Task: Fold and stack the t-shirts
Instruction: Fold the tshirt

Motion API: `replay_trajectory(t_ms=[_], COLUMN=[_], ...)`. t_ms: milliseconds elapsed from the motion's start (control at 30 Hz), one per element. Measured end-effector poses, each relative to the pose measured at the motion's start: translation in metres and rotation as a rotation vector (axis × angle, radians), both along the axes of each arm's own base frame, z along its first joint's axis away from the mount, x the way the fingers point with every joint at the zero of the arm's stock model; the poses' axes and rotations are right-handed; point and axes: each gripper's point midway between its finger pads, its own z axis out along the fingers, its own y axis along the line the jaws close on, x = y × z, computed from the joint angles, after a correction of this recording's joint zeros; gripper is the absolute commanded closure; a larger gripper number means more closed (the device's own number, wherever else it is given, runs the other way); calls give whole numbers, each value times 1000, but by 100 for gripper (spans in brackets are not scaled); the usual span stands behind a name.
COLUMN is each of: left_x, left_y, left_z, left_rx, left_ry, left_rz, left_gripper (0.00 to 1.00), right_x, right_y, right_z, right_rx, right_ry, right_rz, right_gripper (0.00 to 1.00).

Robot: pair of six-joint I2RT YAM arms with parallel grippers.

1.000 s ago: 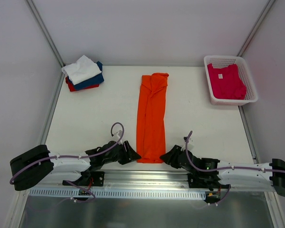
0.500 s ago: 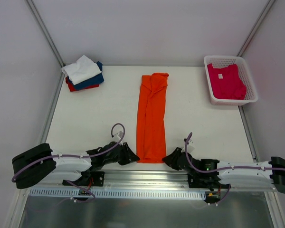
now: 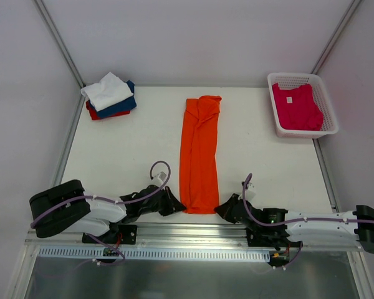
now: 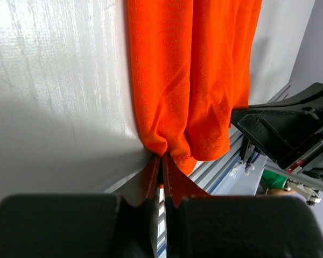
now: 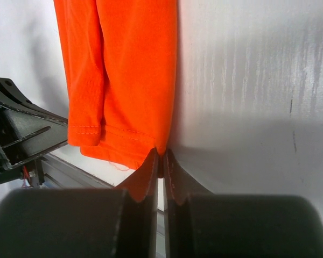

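Done: you have white, navy and red shirts in a folded stack [image 3: 110,96] at the far left corner of the table [image 3: 131,149].
In hand: the orange shirt [image 3: 199,156] lies mid-table as a long narrow strip, hem nearest you.
Left gripper [image 4: 160,161]: clenched on the hem's left corner.
Right gripper [image 5: 160,156]: clenched on the hem's right corner.
Left to do: probably fold the strip crosswise and stack it. The pink shirt [image 3: 296,106] lies unfolded in the basket [image 3: 302,132].

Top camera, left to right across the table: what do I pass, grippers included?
Stack of folded t-shirts → left gripper → orange t-shirt → right gripper → white mesh basket holding the magenta t-shirt. Both grippers pinch the orange t-shirt's near corners.
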Motion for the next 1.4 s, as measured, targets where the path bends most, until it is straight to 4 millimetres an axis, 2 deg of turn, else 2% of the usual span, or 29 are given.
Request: replay_trajectory(t_ms=[133,267,467,600,733,1167,1400], left_x=[1,1,3,8,14,62,89], left_y=[-1,6,22,23,20,12,7], left_z=[5,8,13,20,30,80,104], left_rx=[14,60,149,180,200,206,210], left_ry=[-8,-26,-58,-83,-109,-233,-290], left_rz=[-8,-16,-14,-22,-39,-14,-13], left_gripper=[100,100,100,100,100,100,100], right_x=[1,2,7,11,14,49,76], right_y=[-4,-6,6,9,6,-8,-15], right_z=[1,5,37,54,61,86,104], right_rx=[-43,-85,-79,-85,-120,-196,-235], right_ry=[-12,-30,-76,-112,-135,-204,-222], right_rz=[9,19,46,54,61,11,-11], right_gripper=[100,100,100,100,100,100,100])
